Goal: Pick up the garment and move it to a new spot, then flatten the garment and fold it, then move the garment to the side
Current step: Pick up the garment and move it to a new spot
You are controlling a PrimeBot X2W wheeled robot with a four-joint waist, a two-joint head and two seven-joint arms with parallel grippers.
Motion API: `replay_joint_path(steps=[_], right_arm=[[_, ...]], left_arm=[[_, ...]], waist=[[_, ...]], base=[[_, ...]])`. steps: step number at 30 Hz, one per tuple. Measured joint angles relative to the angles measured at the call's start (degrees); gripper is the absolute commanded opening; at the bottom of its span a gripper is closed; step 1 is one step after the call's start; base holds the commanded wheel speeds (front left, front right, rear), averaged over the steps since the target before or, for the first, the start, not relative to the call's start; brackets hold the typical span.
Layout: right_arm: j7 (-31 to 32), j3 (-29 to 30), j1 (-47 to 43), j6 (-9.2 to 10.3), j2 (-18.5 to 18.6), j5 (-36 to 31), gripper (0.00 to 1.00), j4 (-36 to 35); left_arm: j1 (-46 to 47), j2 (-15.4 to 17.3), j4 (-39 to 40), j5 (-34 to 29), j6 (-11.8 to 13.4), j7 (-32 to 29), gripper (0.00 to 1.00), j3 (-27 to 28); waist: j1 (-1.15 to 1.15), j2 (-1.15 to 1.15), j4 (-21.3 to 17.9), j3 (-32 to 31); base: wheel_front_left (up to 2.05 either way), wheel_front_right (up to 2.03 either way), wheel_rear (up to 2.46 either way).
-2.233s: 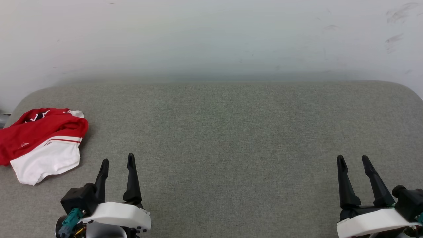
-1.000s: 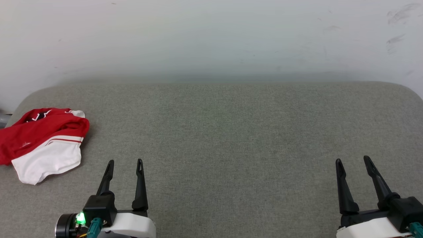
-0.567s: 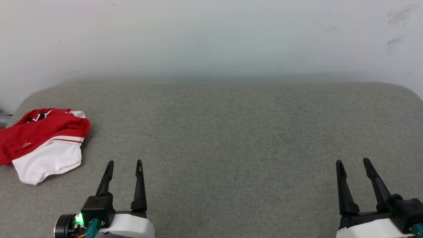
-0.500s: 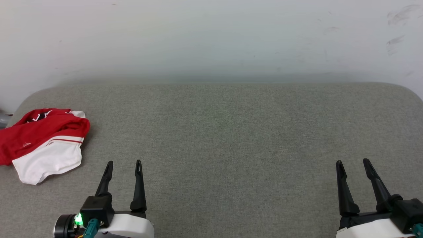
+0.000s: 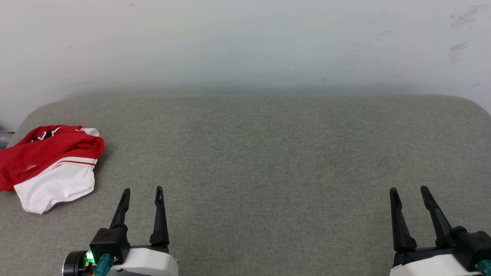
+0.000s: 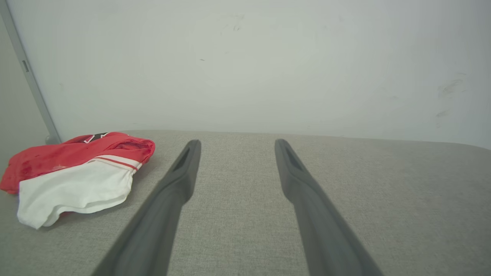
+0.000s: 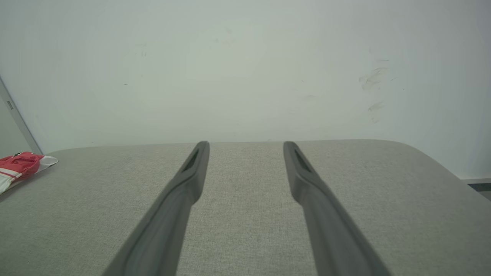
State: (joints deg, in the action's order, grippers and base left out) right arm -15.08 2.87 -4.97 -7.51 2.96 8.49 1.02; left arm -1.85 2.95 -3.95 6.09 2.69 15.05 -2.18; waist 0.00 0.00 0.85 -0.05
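A crumpled red and white jersey [image 5: 50, 165] lies bunched at the left edge of a grey padded surface [image 5: 268, 153]. Its red body is toward the far wall and its white sleeve points near, with no clear long axis. The left gripper [image 5: 142, 189], just right of it, and the right gripper [image 5: 408, 189], well apart, have their fingers parted and hold nothing.

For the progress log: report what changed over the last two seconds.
The left gripper rolled level and drew back slightly toward the view's bottom edge; the right gripper eased back too. Both stayed open and empty. The crumpled red-and-white jersey stayed put on the grey padded surface.
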Motion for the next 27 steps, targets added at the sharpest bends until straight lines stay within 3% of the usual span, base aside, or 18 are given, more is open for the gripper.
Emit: replay_joint_path(steps=[12, 27], right_arm=[[0.0, -0.2, -0.1, 0.0, 0.0, -0.1, 1.0, -0.5], [0.0, -1.1, -1.0, 0.0, 0.0, 0.1, 1.0, -0.8]], left_arm=[[0.1, 0.0, -0.1, 0.2, 0.1, 0.0, 1.0, 0.5], [0.0, 0.0, 0.0, 0.2, 0.7, 0.0, 1.0, 2.3]], waist=[[0.0, 0.0, 2.3, 0.0], [0.0, 0.0, 11.7, 0.1]], base=[[0.0, 0.0, 0.0], [0.0, 0.0, 0.0]])
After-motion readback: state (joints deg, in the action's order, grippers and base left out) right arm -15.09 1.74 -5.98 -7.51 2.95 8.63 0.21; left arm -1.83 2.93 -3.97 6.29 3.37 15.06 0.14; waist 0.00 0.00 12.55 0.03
